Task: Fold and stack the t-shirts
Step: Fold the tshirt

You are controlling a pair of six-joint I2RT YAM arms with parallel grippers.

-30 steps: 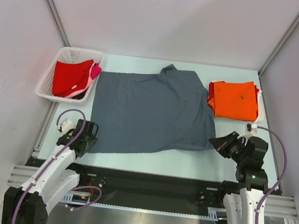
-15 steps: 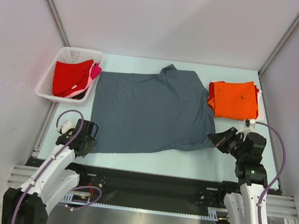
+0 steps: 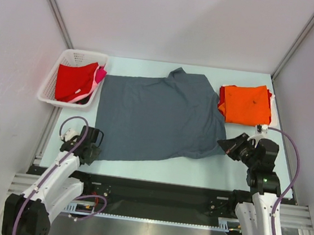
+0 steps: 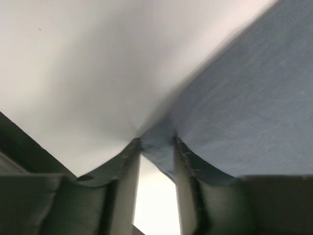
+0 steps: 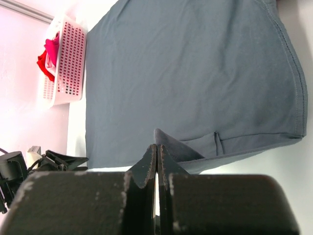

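Right end effector [image 5: 156, 146] apparently pinches grey t-shirt [image 5: 195, 73] hem.

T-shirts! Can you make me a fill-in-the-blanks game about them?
The shirt spread out in the middle is ____.
The folded shirt to its right is ____.
The red shirt lies in a white ____.
Missing words: grey; orange; basket.
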